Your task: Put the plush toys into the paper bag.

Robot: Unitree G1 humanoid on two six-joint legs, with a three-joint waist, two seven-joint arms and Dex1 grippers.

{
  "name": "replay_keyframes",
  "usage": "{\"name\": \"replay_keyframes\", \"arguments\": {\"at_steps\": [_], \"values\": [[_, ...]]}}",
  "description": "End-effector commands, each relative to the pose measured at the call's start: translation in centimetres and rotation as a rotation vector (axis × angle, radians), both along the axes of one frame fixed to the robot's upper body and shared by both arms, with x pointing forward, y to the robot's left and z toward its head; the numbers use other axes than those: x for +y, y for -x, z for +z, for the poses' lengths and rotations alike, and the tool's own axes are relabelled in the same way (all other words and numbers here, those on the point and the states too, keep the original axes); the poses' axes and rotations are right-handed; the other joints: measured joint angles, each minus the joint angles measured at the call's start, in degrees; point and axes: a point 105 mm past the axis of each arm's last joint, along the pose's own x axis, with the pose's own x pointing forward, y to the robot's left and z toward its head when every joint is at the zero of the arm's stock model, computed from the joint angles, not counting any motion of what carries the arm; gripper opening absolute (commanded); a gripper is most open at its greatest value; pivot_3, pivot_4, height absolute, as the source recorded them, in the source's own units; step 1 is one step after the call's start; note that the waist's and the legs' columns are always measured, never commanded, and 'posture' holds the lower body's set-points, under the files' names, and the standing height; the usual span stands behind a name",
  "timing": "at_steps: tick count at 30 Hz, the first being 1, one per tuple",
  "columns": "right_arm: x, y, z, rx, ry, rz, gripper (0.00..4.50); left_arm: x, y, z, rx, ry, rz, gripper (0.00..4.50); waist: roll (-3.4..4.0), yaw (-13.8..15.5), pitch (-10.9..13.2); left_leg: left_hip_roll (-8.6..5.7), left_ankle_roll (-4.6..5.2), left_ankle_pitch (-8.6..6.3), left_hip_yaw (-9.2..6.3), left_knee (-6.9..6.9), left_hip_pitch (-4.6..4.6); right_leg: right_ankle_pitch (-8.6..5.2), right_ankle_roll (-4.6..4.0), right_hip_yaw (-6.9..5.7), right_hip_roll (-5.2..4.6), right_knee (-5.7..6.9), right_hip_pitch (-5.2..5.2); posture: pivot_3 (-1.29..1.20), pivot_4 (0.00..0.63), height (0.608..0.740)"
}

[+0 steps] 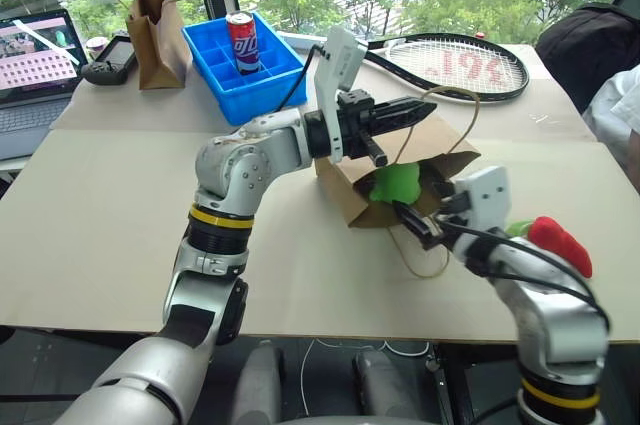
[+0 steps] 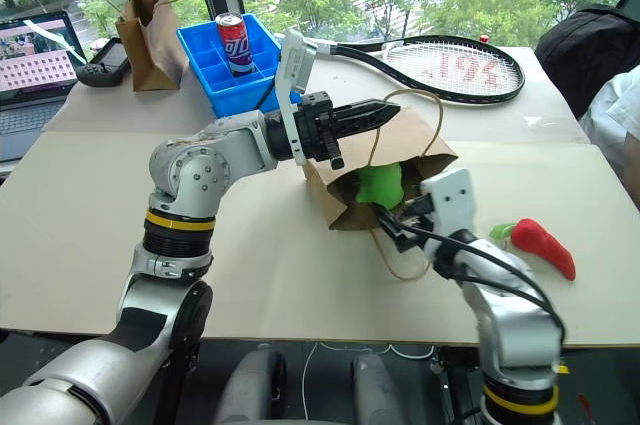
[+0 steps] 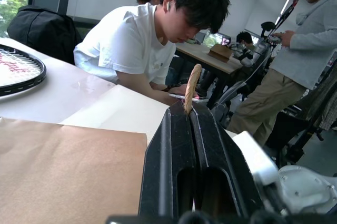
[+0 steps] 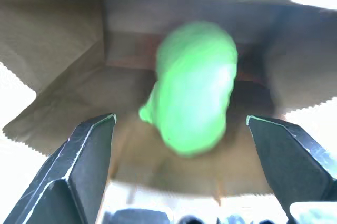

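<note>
The paper bag (image 1: 345,193) lies on its side on the table, mouth toward me. My left gripper (image 1: 422,110) is shut on its cord handle (image 3: 191,88), holding the upper lip raised. The green plush toy (image 4: 195,87) rests inside the bag, just past the opening. My right gripper (image 4: 179,120) hovers in front of the mouth, open, with nothing between its fingers (image 1: 415,225). Out on the table to the right of the bag, beyond my right wrist, lies the red chili plush toy (image 2: 545,245), green stem toward the bag.
A narrower brown bag (image 1: 158,33), a blue bin (image 1: 215,70) holding a can (image 1: 243,42), a tennis racket (image 1: 455,65) and a laptop (image 1: 35,65) line the far side. A black backpack (image 1: 585,45) sits far right. A person (image 3: 142,50) sits beyond the table.
</note>
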Motion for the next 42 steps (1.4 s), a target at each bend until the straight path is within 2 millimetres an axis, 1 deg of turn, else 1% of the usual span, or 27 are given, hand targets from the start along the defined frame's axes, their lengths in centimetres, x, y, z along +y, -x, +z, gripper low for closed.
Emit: {"name": "replay_keyframes", "arguments": {"at_steps": [1,2,4,5,6,7,10,13,14,15,16,17,18,23,24,26,27,29,30,33,34,37,40,42], "values": [[-5.6,1.4,2.4,-0.036,0.028,-0.169,4.43,-0.1,0.3,0.9,-0.042,0.019,-0.015,0.00,0.00,0.0,0.0,0.00,0.00,0.00,-0.02,0.00,0.00,0.00,0.00,-0.02,0.00,-0.01,0.01,0.00,0.150,0.663],[-7.9,1.4,2.1,-0.012,0.078,-0.264,4.43,-0.2,0.4,0.8,-0.042,0.020,-0.017,0.00,0.00,0.0,0.0,0.00,0.00,0.00,-0.03,0.00,0.00,0.00,0.00,-0.02,0.00,-0.02,0.02,0.00,0.150,0.663],[-10.9,1.7,1.6,0.026,0.152,-0.380,4.43,-0.2,0.4,0.8,-0.043,0.019,-0.020,0.00,-0.01,0.1,0.0,-0.02,0.00,0.00,-0.03,0.00,0.01,-0.01,0.00,-0.02,-0.01,-0.05,0.04,0.00,0.150,0.663],[-11.9,1.7,1.1,0.046,0.172,-0.414,4.43,-0.3,0.5,0.7,-0.044,0.018,-0.022,0.00,-0.01,0.1,0.0,-0.03,0.00,0.00,-0.02,0.00,0.01,-0.01,0.00,-0.02,-0.02,-0.07,0.04,0.00,0.150,0.663],[-13.1,1.8,-0.4,0.099,0.193,-0.447,4.43,-0.4,0.5,0.7,-0.044,0.018,-0.023,0.00,-0.01,0.1,0.0,-0.03,0.00,0.00,-0.01,0.00,0.01,-0.01,0.00,-0.01,-0.04,-0.08,0.05,0.00,0.150,0.663],[-14.1,1.7,-1.7,0.133,0.176,-0.477,4.43,-0.4,0.6,0.7,-0.045,0.018,-0.024,0.00,-0.01,0.1,0.0,-0.04,0.00,0.00,-0.01,0.00,0.01,-0.01,0.01,0.00,-0.03,-0.08,0.04,0.00,0.150,0.663],[-16.3,1.4,-4.5,0.180,0.119,-0.553,4.43,-0.5,0.6,0.7,-0.049,0.018,-0.021,0.00,-0.01,-0.3,0.0,-0.04,0.01,0.00,0.00,0.00,0.05,-0.01,0.01,0.03,-0.03,-0.07,0.05,0.00,0.150,0.663],[-17.9,1.6,-6.7,0.226,0.094,-0.618,4.43,-0.5,0.5,0.7,-0.055,0.018,-0.014,0.00,0.13,-0.6,0.0,-0.07,0.01,0.01,0.01,0.00,0.07,-0.01,0.01,0.07,-0.03,-0.04,0.05,0.00,0.150,0.663],[-18.2,1.8,-7.6,0.251,0.101,-0.626,4.20,-0.4,0.5,0.8,-0.056,0.018,-0.010,0.00,0.14,-0.6,0.0,-0.07,0.01,0.01,0.01,0.00,0.08,-0.01,0.01,0.08,-0.03,-0.04,0.06,0.00,0.150,0.663],[-18.3,2.0,-8.1,0.262,0.068,-0.634,3.91,-0.4,0.5,0.8,-0.058,0.018,-0.006,0.00,0.13,-0.6,0.0,-0.07,0.01,0.01,0.01,0.00,0.07,-0.01,0.02,0.07,-0.03,-0.04,0.06,0.00,0.150,0.663],[-18.4,2.2,-8.5,0.269,0.051,-0.638,3.78,-0.3,0.4,0.8,-0.058,0.018,-0.003,0.00,0.13,-0.6,0.0,-0.07,0.01,0.01,0.01,0.00,0.07,-0.01,0.02,0.07,-0.03,-0.04,0.06,0.00,0.150,0.663],[-18.3,2.3,-8.7,0.269,0.048,-0.625,3.34,-0.2,0.4,0.8,-0.059,0.018,0.002,0.00,0.13,-0.6,0.0,-0.07,0.01,0.01,0.00,0.00,0.07,-0.02,0.03,0.06,-0.03,-0.04,0.08,0.00,0.150,0.663],[-18.0,2.3,-8.6,0.261,0.034,-0.607,3.00,-0.2,0.3,0.8,-0.060,0.017,0.006,0.00,0.13,-0.5,0.0,-0.07,0.01,0.01,-0.01,0.00,0.07,-0.02,0.04,0.06,-0.03,-0.04,0.11,0.00,0.150,0.663],[-15.0,2.2,-6.2,0.198,0.017,-0.436,1.31,-0.2,-0.1,1.4,-0.070,0.031,0.018,0.00,0.13,-0.4,0.0,-0.10,0.02,0.01,-0.03,0.01,0.09,-0.07,0.13,0.07,-0.03,-0.06,0.19,0.00,0.150,0.663],[-14.4,2.1,-5.4,0.176,0.034,-0.400,1.04,-0.3,-0.1,1.6,-0.071,0.036,0.017,0.00,0.13,-0.4,0.0,-0.10,0.02,0.01,-0.04,0.01,0.10,-0.08,0.13,0.07,-0.02,-0.06,0.19,0.00,0.150,0.663],[-12.8,2.0,-3.2,0.120,0.077,-0.309,0.28,-0.5,-0.1,1.9,-0.073,0.046,0.011,0.00,0.16,-0.8,0.0,-0.10,0.02,0.01,-0.04,0.01,0.11,-0.09,0.16,0.08,-0.02,-0.06,0.19,0.00,0.150,0.663],[-11.7,1.9,-2.0,0.093,0.098,-0.259,0.04,-0.6,-0.1,2.0,-0.073,0.050,0.009,0.00,0.19,-0.9,0.0,-0.11,0.02,0.01,-0.04,0.00,0.12,-0.10,0.18,0.09,-0.02,-0.06,0.19,0.00,0.150,0.663],[-9.1,1.9,-0.1,0.062,0.113,-0.138,0.04,-0.7,-0.1,2.2,-0.071,0.058,0.005,0.00,0.21,-1.2,0.0,-0.12,0.02,0.01,-0.05,0.00,0.12,-0.15,0.27,0.09,-0.02,-0.05,0.19,0.00,0.150,0.663],[-8.0,2.0,0.5,0.059,0.114,-0.092,0.04,-0.7,-0.1,2.2,-0.071,0.059,0.004,0.00,0.20,-1.3,0.0,-0.11,0.02,0.01,-0.08,0.00,0.13,-0.18,0.32,0.08,-0.01,-0.05,0.21,0.00,0.150,0.663],[-4.1,2.3,1.5,0.077,0.114,0.068,0.04,-0.8,0.0,2.2,-0.070,0.058,-0.001,0.00,0.19,-1.4,0.0,-0.12,0.02,0.01,-0.20,0.00,0.16,-0.20,0.34,0.03,0.01,-0.06,0.28,0.00,0.150,0.663],[-2.8,2.1,1.6,0.082,0.114,0.109,0.04,-0.8,0.0,2.2,-0.072,0.057,-0.005,0.00,0.15,-1.4,0.1,-0.12,0.02,0.01,-0.22,0.00,0.18,-0.20,0.34,0.00,0.01,-0.07,0.32,0.00,0.150,0.663],[-0.2,1.1,1.7,0.084,0.126,0.173,0.04,-0.9,0.1,2.3,-0.074,0.058,-0.012,0.00,0.10,-1.3,0.1,-0.15,0.02,0.01,-0.23,0.00,0.19,-0.20,0.34,0.01,0.00,-0.11,0.36,0.00,0.150,0.663],[1.9,-0.3,1.3,0.086,0.132,0.218,0.04,-1.0,0.2,2.5,-0.077,0.061,-0.018,0.00,0.07,-1.3,0.1,-0.18,0.03,0.02,-0.23,0.00,0.18,-0.19,0.32,0.04,-0.01,-0.21,0.40,0.00,0.150,0.663],[3.4,-1.5,0.6,0.083,0.154,0.252,0.04,-1.0,0.3,2.5,-0.078,0.061,-0.025,0.00,0.05,-1.2,0.1,-0.18,0.03,0.02,-0.25,-0.01,0.16,-0.15,0.25,0.01,0.00,-0.27,0.42,0.00,0.150,0.663]]}}
